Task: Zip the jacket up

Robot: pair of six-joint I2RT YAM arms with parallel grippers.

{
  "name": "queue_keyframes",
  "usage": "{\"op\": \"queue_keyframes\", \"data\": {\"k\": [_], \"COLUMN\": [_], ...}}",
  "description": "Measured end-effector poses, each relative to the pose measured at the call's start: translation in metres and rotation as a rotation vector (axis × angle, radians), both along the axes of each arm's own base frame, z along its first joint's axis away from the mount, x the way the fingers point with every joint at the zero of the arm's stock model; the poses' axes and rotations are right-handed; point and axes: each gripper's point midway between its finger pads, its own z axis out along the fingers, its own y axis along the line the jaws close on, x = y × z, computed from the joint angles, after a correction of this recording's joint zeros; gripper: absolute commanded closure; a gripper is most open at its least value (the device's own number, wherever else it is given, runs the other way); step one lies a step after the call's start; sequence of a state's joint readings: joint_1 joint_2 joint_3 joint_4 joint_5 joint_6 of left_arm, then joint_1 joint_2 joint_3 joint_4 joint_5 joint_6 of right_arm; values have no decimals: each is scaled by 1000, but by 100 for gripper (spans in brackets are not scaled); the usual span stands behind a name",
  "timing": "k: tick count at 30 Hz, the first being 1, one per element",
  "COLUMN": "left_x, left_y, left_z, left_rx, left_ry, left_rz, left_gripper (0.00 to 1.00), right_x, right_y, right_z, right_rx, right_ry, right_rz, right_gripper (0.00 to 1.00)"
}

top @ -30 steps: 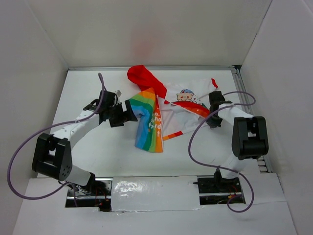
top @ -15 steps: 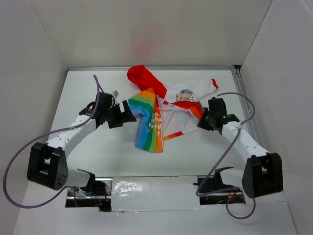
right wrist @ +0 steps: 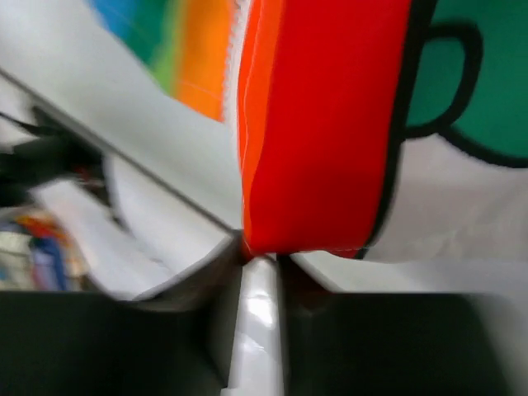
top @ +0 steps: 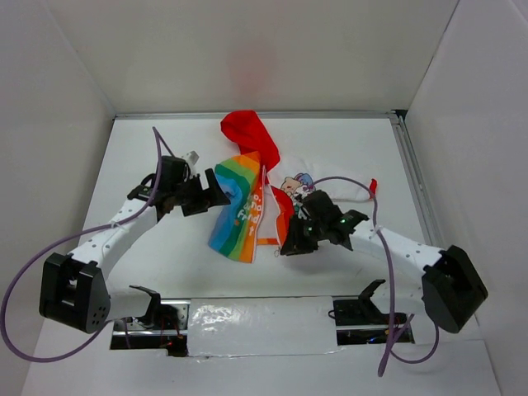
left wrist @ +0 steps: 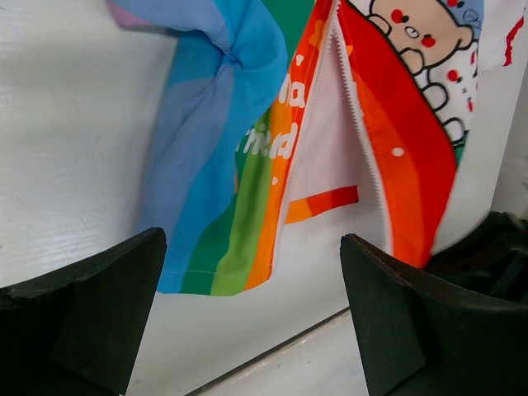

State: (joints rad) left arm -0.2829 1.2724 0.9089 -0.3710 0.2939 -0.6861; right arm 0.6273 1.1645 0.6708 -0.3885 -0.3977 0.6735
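Top view: one jacket (top: 247,206) mid table (top: 346,140), long axis roughly 12-to-6, red hood (top: 247,132) at the 12 end, hem at the 6 end. Two grippers, one per arm. Left gripper (top: 219,190) sits at the jacket's 9, just beside the rainbow panel (top: 235,219), jaws apart and empty. Right gripper (top: 289,243) is at the jacket's 5, on the hem corner, so right is the arm already at the hem end. Left wrist view: jaws wide apart, nothing between them, jacket lies ahead from 11 to 1. One zip (left wrist: 353,91), two tooth rows that meet at 12 and splay toward 6, so it is not yet closed; bear print (left wrist: 421,33) at 1. Right wrist view: fingers slightly apart and opening, letting go of the red hem edge (right wrist: 330,124), which runs off toward 12 from the tips; picture is blurred. Slider not found in any view. My read: next move turns on that 6-to-12 zip line, right letting go of the hem and nearest the open rows, left free
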Motion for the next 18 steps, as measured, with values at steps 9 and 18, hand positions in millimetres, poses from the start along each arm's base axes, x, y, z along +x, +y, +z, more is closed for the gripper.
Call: {"op": "queue_keyframes", "data": {"k": [9, 18], "left_x": [-6, -16], "left_y": [-4, -26], "left_z": [-2, -6], "left_rx": [5, -19], "left_ry": [18, 23], "left_rz": [-18, -100], "left_gripper": [1, 1], "right_x": [-15, 23], "right_y": [-12, -28], "right_z": [-13, 36], "right_rx": [-191, -172], "right_ry": [-17, -227], "right_rz": [5, -146], "right_gripper": [0, 1]}}
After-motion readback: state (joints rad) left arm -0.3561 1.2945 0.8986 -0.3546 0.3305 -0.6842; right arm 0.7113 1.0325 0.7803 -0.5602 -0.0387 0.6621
